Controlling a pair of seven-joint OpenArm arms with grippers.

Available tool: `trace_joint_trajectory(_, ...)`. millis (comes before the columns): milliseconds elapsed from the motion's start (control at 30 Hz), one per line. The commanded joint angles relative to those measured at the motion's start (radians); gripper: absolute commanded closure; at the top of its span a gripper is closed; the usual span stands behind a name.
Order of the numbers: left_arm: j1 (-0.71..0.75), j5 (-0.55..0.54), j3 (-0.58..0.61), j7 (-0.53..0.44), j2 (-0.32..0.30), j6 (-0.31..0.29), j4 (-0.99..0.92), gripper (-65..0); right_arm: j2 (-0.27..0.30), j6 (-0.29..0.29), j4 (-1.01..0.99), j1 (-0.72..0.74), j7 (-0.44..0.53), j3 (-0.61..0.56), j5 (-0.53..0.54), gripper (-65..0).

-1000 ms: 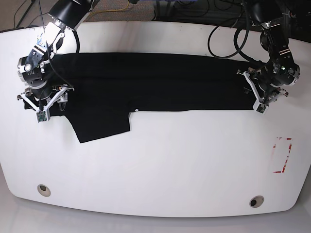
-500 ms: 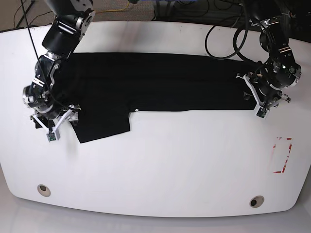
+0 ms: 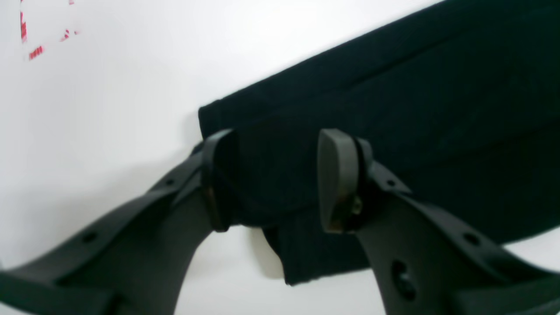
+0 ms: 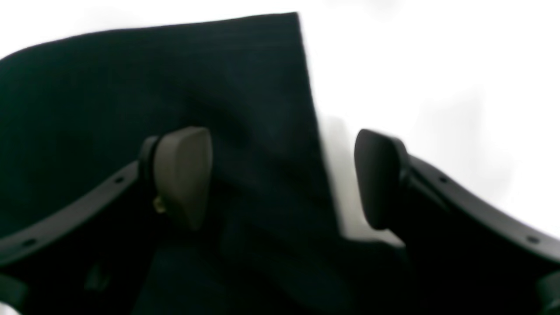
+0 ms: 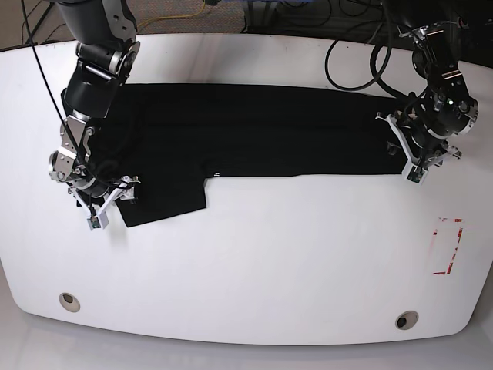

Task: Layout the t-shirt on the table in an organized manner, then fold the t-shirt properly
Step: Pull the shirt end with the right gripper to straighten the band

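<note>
We see the left gripper (image 3: 275, 179) with its 2 fingers (image 3: 337, 179) parted over the corner of the shirt (image 3: 393, 109); dark cloth fills the gap between them, yet we cannot tell whether the pads press it. The right gripper (image 4: 280, 175) has its fingers (image 4: 183, 175) spread wide, 1 over the cloth and the other over bare table (image 4: 437, 65), straddling the sleeve's edge without closing on it.

Both wrist views are blurred, and the cloth shows as black, with a few faint lines across it. The lower parts of both fingers are cut off by the frame. No graphic shows in any view. Only a tiny white mark at the shirt's lower edge appears in the base view, too small to read.

The base view alone shows the whole shirt (image 5: 254, 139) lying flat as a long band across the far half of the table (image 5: 269, 270), 1 sleeve jutting toward the near left. It also shows 2 holes (image 5: 69, 301) and a red marking (image 5: 448, 247); the left wrist view catches only a corner of that marking.
</note>
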Motion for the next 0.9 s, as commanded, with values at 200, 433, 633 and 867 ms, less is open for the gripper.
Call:
trace_joint_trajectory(200, -0.005, -0.006, -0.003, -0.013, -0.011, -0.001, 0.016, -27.6, -0.018, 0.002, 0.013, 0.024, 0.014, -0.053, 0.007, -47.6)
trace_joint_trajectory(433, -0.005, -0.005, -0.003, -0.013, -0.011, -0.001, 0.018, -27.5, -0.028, 0.002, 0.016, 0.015, 0.016, -0.067, 0.009, -47.1)
trace_joint_trajectory(633, -0.005, -0.002, -0.003, -0.013, -0.011, -0.001, 0.016, -27.5, -0.03, 0.002, 0.016, 0.018, 0.017, -0.067, 0.009, -36.8)
trace_joint_trajectory(867, -0.005, 0.0, -0.003, -0.013, -0.011, -0.001, 0.013, -27.5, -0.028, 0.002, 0.014, 0.037, 0.017, -0.069, 0.009, -8.6)
